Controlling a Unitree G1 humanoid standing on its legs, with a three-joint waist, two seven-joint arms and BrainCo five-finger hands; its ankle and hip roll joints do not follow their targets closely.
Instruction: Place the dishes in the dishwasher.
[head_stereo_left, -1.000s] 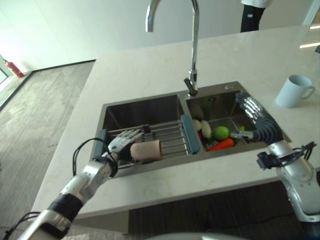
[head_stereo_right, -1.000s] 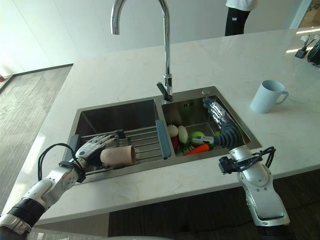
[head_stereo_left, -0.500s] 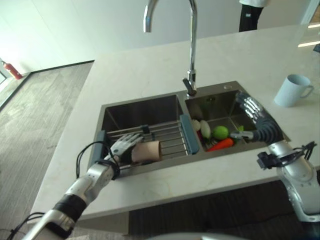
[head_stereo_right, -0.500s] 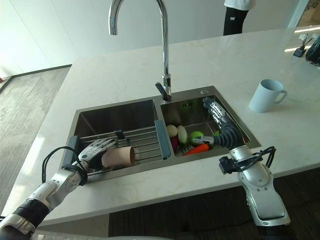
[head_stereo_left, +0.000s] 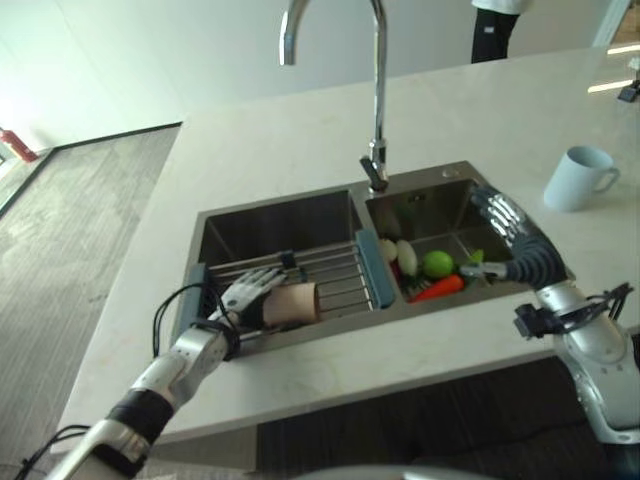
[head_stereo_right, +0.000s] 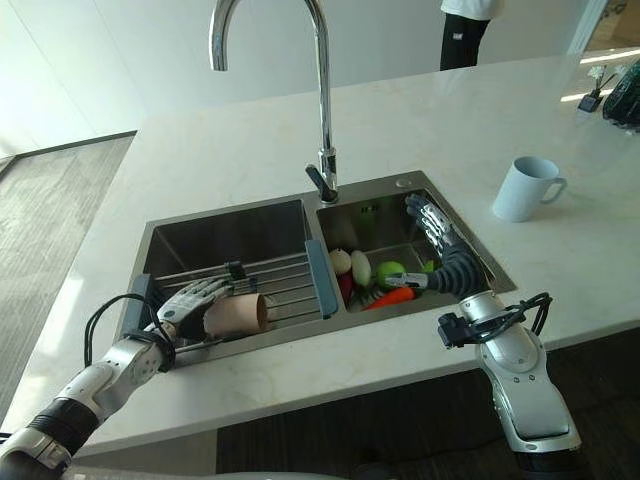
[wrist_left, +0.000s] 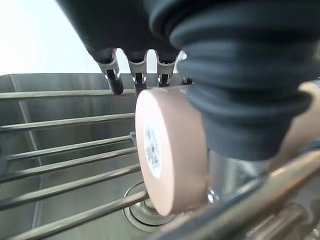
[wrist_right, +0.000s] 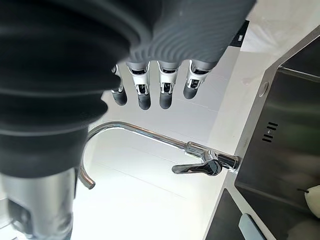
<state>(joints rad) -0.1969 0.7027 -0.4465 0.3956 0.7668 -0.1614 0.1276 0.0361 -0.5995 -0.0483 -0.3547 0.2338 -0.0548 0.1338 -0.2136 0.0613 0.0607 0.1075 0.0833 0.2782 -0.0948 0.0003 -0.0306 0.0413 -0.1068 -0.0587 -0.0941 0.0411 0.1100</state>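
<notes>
A pink cup (head_stereo_left: 294, 303) lies on its side on the wire rack (head_stereo_left: 330, 275) over the left sink basin. My left hand (head_stereo_left: 243, 298) is at the cup's base, fingers lying over its top and thumb beside it. In the left wrist view the cup's base (wrist_left: 170, 150) sits between my fingers (wrist_left: 138, 75) and thumb. My right hand (head_stereo_left: 508, 228) hovers open over the right basin, fingers straight (wrist_right: 166, 85), holding nothing. A light blue mug (head_stereo_left: 575, 177) stands on the counter at the far right.
The right basin (head_stereo_left: 450, 205) holds a green fruit (head_stereo_left: 437, 263), a carrot (head_stereo_left: 437, 289) and pale vegetables (head_stereo_left: 406, 257). A tall faucet (head_stereo_left: 376, 90) rises behind the divider. A person (head_stereo_left: 495, 28) stands beyond the counter. The counter (head_stereo_left: 270, 150) surrounds the sink.
The camera has shifted a little. My left hand has barely moved at the cup's base; the cup stays on the rack. The right hand holds still.
</notes>
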